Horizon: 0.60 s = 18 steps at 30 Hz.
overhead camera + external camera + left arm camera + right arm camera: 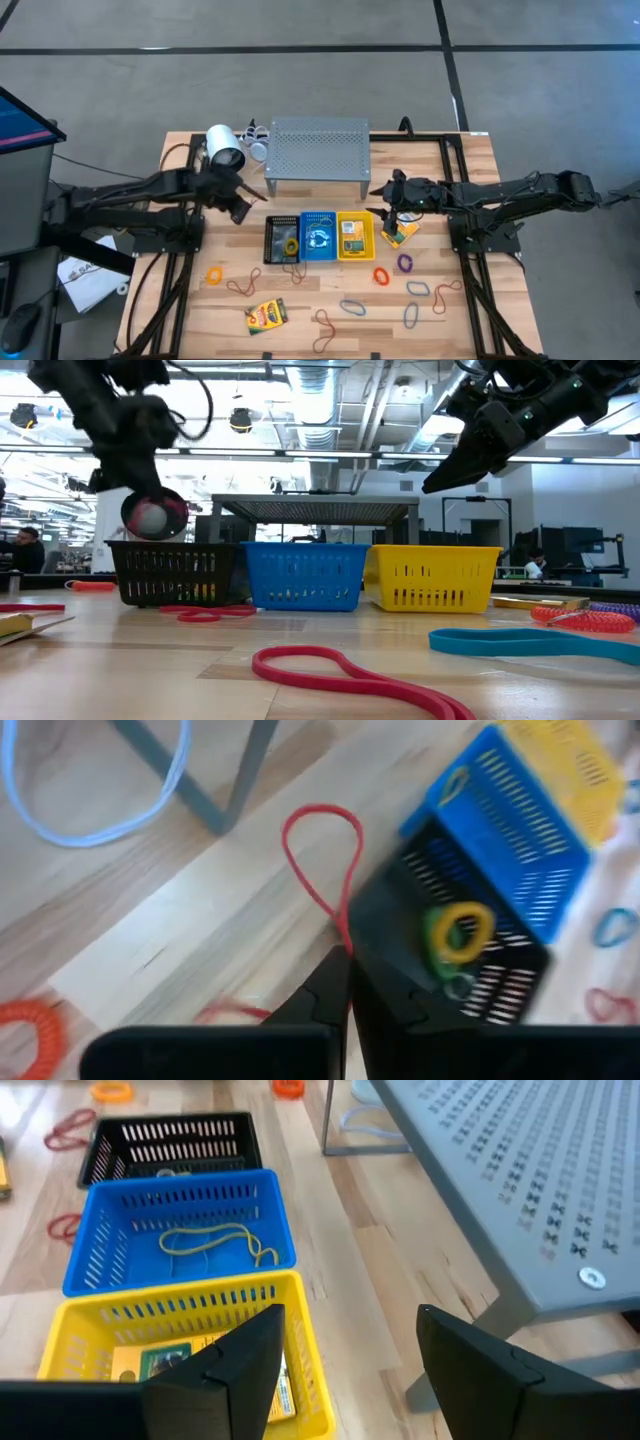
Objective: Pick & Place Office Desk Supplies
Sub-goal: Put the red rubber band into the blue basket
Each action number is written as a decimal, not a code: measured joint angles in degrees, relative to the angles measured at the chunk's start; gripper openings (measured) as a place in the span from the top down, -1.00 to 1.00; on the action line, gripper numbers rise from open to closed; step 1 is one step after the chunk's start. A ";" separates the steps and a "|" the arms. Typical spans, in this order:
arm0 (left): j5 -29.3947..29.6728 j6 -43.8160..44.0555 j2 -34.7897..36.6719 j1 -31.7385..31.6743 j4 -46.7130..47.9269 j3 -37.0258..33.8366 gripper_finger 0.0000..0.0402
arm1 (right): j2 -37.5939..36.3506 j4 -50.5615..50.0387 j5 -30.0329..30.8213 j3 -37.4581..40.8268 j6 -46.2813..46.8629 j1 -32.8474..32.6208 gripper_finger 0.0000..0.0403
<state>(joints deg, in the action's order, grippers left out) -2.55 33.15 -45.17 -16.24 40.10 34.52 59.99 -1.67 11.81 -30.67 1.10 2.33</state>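
Note:
My left gripper (346,960) is shut on a red rubber band (320,830) and hovers beside the far left corner of the black basket (282,240). My right gripper (345,1370) is open and empty, in the air over the far rim of the yellow basket (170,1305), which holds a crayon box (165,1360). A blue basket (318,236) stands between them with a yellowish band (210,1240) inside. Further crayon boxes (266,316) (398,232) and several loose bands (381,275) lie on the table. My left gripper pinches the red rubber band partway along its loop (347,925) between the two shut fingertips. Part of the loop reaches out past the fingertips, long and narrow. Whether its far end touches the table, I cannot tell.
The grey perforated shelf (318,150) stands just behind the baskets, with the white cylinder (224,146) at its left. Yellow and green coiled bands (455,935) sit in the black basket. An orange coil (214,274), purple (404,263) and blue (417,289) bands lie on the near half.

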 joint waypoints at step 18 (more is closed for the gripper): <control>-2.29 -10.26 5.95 13.99 -19.25 0.00 0.99 | 13.86 29.77 -16.71 -0.05 -1.52 -0.06 -0.11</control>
<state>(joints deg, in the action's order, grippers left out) -4.83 22.89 -39.22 -2.25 20.85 34.52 73.84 28.10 -4.89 -30.72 -0.42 2.27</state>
